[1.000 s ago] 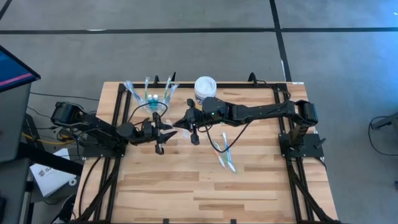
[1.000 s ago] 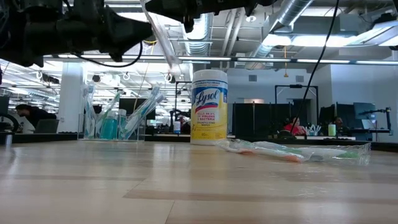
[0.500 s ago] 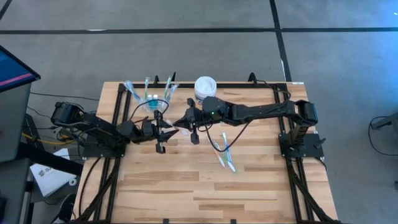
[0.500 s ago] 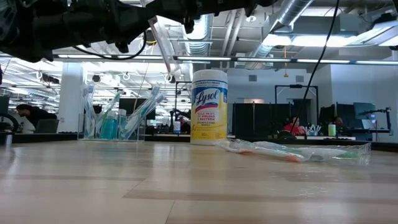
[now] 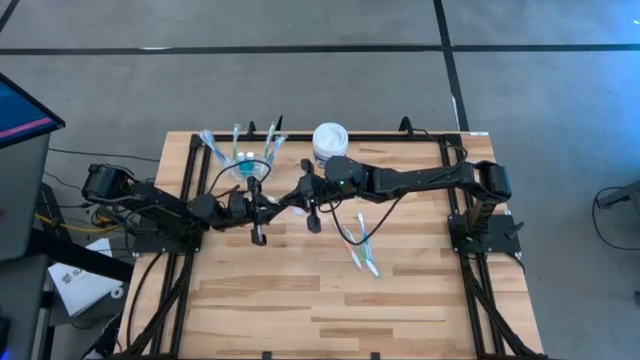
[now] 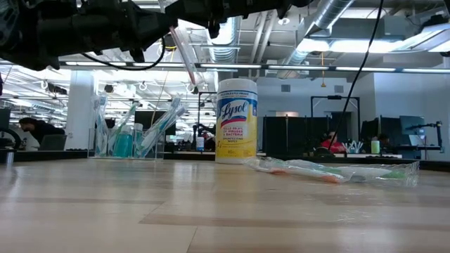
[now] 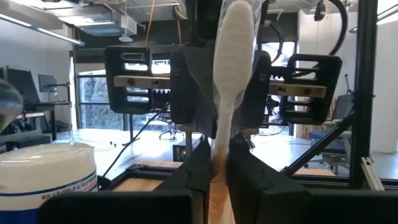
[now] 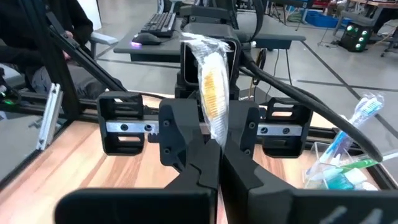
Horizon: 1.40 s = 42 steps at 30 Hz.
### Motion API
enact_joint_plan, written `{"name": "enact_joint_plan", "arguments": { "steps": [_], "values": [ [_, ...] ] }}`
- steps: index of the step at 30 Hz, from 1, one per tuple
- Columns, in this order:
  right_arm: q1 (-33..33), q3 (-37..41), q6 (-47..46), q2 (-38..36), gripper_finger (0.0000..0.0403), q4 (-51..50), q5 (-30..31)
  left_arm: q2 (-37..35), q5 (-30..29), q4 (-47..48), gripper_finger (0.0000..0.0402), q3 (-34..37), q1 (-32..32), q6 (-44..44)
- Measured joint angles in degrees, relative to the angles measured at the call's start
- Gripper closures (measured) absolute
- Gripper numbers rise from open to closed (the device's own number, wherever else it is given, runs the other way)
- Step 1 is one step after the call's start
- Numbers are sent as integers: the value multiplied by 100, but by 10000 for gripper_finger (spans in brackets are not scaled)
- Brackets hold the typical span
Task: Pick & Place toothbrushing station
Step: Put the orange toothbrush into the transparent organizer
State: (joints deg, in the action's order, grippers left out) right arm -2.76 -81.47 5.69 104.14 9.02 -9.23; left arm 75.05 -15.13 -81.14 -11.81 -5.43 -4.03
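High view: I am seen from above, my two dark arms reaching toward each other over the middle of a wooden table (image 5: pixel 300 300).
Cup: the small clear plastic cup (image 5: pixel 243 158) stands near the table's far left corner, holding toothbrushes that lean outward and small upright teal bottles.
My left gripper: my left gripper (image 5: pixel 262 208) sits just in front of the cup, raised above the wood. In my left wrist view its fingers (image 7: pixel 208 163) are pinched closed on the neck of a wrapped toothbrush (image 7: pixel 231 68).
Wrapped toothbrush: it hangs in the air between my two grippers, in clear film, gripped by both near its head. In the low view it shows as a pale slanted stick (image 6: pixel 184 55) high above the table.
My right gripper: my right gripper (image 5: pixel 296 195) meets the left one from the other side. In my right wrist view its fingers (image 8: pixel 205 163) are shut tight near the head of the same toothbrush (image 8: pixel 213 93).
Tub: a white-lidded round tub with a yellow label (image 6: pixel 236 121) stands at the far edge, just behind my right arm.
Loose toothbrushes: several wrapped toothbrushes (image 5: pixel 362 243) lie flat on the table to the right of both grippers, near the centre.
Background: the low view looks level into a room with desks and screens.
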Motion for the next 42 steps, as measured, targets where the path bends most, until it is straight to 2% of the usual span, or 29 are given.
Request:
{"name": "enact_joint_plan", "arguments": {
  "steps": [4, 9, 13, 17, 22, 27, 36, 42],
  "values": [
    [-11, 0, 51, 0, 398, -49, 9, 0, -11, -37, 380, 66, 0, 2],
    [-32, 0, 76, 0, 358, -144, 11, -141, -325, -42, 380, 262, 0, 6],
    [-81, 0, 48, 0, 323, -151, 28, -525, -540, -47, 379, 514, 0, 6],
    [-80, 0, 33, 2, 307, -196, 30, -967, -833, -36, 380, 811, 0, 4],
    [-72, 0, 33, 2, 305, -195, 28, -1351, -1286, 8, 380, 1138, 0, 3],
    [-66, 0, 31, 2, 305, -231, 28, -1447, -1882, 335, 380, 1147, 14, 0],
    [-57, 0, -11, 2, 305, -356, 28, -1447, -2532, 447, 380, 1145, 338, 6],
    [-26, 0, -35, 2, 305, -404, 28, -1447, -2698, 643, 380, 1145, 693, 157]
  ]
}}
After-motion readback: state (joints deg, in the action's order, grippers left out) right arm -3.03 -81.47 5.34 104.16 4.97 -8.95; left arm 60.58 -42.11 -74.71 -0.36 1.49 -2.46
